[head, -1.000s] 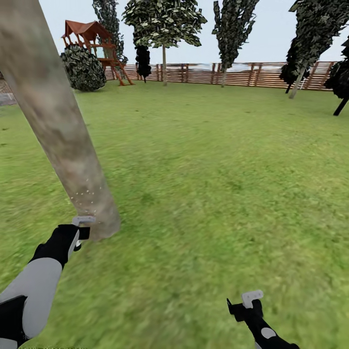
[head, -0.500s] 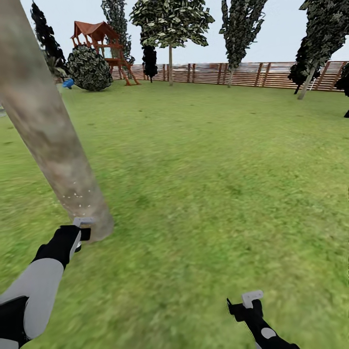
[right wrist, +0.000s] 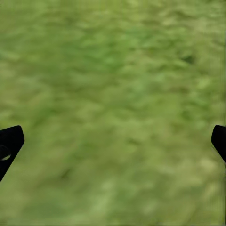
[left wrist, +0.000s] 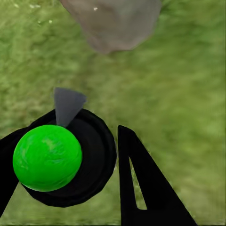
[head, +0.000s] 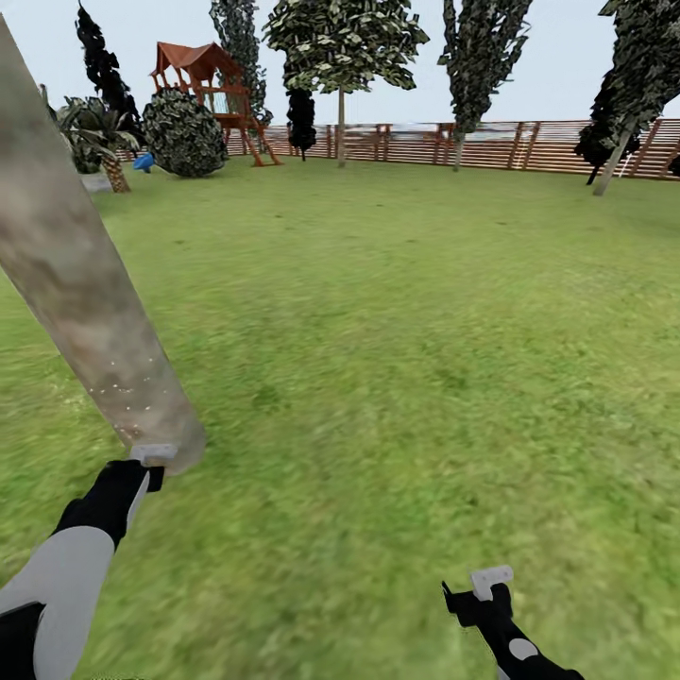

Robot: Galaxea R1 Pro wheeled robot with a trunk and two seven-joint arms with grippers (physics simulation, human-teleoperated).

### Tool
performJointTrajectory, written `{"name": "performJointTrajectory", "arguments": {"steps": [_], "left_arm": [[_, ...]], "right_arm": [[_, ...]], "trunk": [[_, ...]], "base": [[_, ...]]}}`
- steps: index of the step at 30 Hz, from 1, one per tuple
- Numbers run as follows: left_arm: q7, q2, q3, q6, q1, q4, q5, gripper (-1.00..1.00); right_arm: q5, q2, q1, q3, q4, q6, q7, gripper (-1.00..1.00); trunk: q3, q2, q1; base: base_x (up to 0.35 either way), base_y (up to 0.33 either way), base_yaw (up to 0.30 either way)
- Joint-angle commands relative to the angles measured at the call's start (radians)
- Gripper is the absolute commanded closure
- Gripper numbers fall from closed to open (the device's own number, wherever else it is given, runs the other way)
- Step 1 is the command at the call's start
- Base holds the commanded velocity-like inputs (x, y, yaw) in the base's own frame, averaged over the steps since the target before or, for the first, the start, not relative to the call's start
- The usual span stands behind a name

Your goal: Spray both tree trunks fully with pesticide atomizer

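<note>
Left gripper (left wrist: 70,165): closed around the pesticide atomizer (left wrist: 47,157), a green ball in a black round body with a grey nozzle; in the head view it sits just at the foot of the tree trunk (head: 85,302)
Right gripper (right wrist: 113,141): fingers spread wide, nothing between them; over bare grass, well apart from the trunk
Pesticide (head: 123,387): white specks dotted on the lower trunk
Garden (head: 397,312): green lawn; brown slat fence (head: 491,144) at the far edge
</note>
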Motion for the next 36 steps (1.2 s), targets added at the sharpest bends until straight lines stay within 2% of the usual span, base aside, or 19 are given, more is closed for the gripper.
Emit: {"name": "performJointTrajectory", "arguments": {"steps": [1, 3, 5, 8, 10, 16, 19, 29, 34, 36], "left_arm": [[0.005, 0.006, 0.002, 0.002, 0.015, -0.004, 0.004, 1.0], [0.006, 0.01, 0.003, 0.001, 0.029, -0.005, 0.007, 1.0], [0.006, 0.003, 0.004, 0.0, 0.033, -0.006, 0.016, 1.0], [0.009, -0.01, 0.003, -0.003, 0.035, -0.012, 0.122, 1.0], [0.011, -0.012, 0.003, -0.005, 0.035, -0.013, 0.147, 1.0], [0.011, -0.011, 0.004, -0.007, 0.035, -0.006, 0.159, 1.0], [0.01, -0.021, 0.003, -0.008, 0.036, 0.0, 0.161, 1.0], [0.011, -0.028, 0.0, -0.02, 0.042, 0.014, 0.158, 1.0], [0.015, -0.018, 0.002, -0.02, 0.053, 0.024, 0.155, 1.0], [0.055, -0.019, 0.002, -0.019, 0.054, 0.024, 0.156, 1.0]], "right_arm": [[-0.01, 0.0, 0.0, 0.009, 0.0, -0.002, -0.003, -1.0], [-0.01, 0.0, 0.0, 0.009, 0.0, -0.002, -0.003, -1.0], [-0.01, 0.0, 0.0, 0.01, 0.0, -0.002, -0.003, -1.0], [-0.01, 0.0, 0.0, 0.01, 0.0, -0.002, -0.003, -1.0], [-0.01, 0.0, 0.0, 0.01, 0.0, -0.002, -0.003, -1.0], [-0.009, -0.001, 0.0, 0.01, 0.002, -0.002, -0.003, -1.0], [-0.01, 0.0, 0.0, 0.01, 0.022, -0.003, -0.002, -1.0], [-0.01, 0.002, 0.0, 0.01, 0.031, -0.002, -0.001, -1.0], [-0.011, 0.002, 0.0, 0.01, 0.031, -0.002, -0.001, -1.0], [-0.011, 0.002, 0.0, 0.01, 0.031, -0.002, -0.001, -1.0]], "trunk": [[-0.001, 0.0, 0.0], [-0.001, 0.0, 0.0], [-0.001, 0.0, 0.0], [-0.001, 0.0, 0.0], [-0.001, 0.0, 0.0], [-0.001, 0.0, 0.0], [-0.001, 0.0, 0.0], [-0.001, 0.0, 0.0], [-0.001, 0.0, 0.0], [-0.001, 0.0, 0.0]], "base": [[0.143, -0.273, 0.267], [0.148, -0.269, 0.271], [0.185, -0.239, 0.274], [0.23, -0.193, 0.275], [0.24, -0.178, 0.275], [0.242, -0.174, 0.275], [0.242, -0.173, 0.272], [0.243, -0.173, 0.008], [0.083, -0.053, 0.149], [0.004, -0.002, 0.268]]}}
